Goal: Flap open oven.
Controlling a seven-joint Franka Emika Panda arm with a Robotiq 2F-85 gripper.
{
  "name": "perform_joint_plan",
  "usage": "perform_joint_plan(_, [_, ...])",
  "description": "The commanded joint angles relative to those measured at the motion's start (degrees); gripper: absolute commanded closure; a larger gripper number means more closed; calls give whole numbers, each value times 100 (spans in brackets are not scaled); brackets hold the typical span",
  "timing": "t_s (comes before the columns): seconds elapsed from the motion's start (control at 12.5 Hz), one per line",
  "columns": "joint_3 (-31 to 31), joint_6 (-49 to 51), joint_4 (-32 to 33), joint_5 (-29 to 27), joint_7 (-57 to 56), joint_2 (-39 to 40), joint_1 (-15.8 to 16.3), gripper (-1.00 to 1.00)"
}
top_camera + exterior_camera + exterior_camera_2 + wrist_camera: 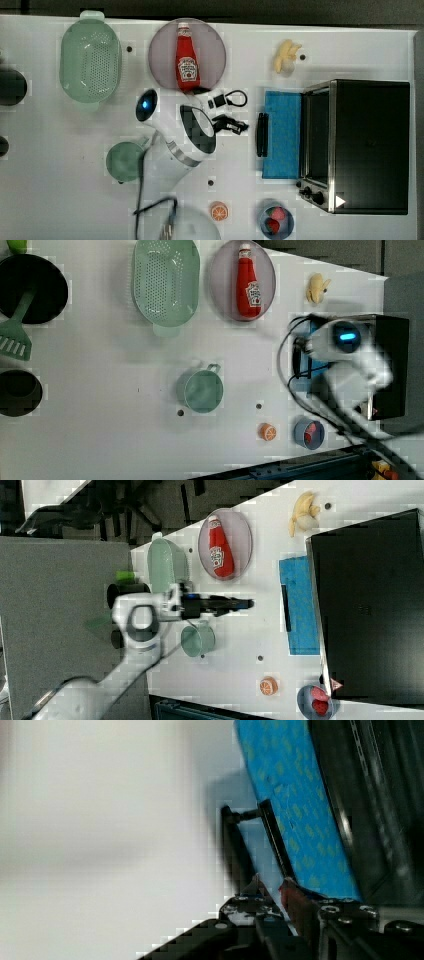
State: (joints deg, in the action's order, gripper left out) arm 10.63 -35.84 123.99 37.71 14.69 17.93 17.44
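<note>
One oven [370,145] sits at the top view's right on the desk [60,190], its blue door [282,135] flapped down flat. The hand [231,125] hovers left of the door handle [262,134], apart from it; whether released or clenched I cannot tell. Around: one colander [91,60], one ketchup bottle [187,57], one cup [125,161], one banana [287,55].

The oven [370,145] sits at the top view's right; blue glass door flapped down flat

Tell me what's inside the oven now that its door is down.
The oven stands with its blue door flapped flat onto the table. In the top view the opening shows only a dark cavity behind the silver frame; the black top covers the rest, so any contents stay hidden.
</note>
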Motion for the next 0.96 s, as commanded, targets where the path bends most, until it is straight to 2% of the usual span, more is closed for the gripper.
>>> perform_joint_plan(0.08, [358,174,-414,-1226,324,-1305,-118,65])
perform_joint_plan(0.24, [544,472,-457,-2320,323,-1976,-135,65])
perform_joint_plan(0.4, [691,953,-546,-3187,324,-2540,-136,65])
perform_joint_plan(0.72, [706,1545,-677,-3314,324,-3251,-132,65])
perform_joint_plan(0.96, [699,1798,-677,-3314,324,-3325,-130,65])
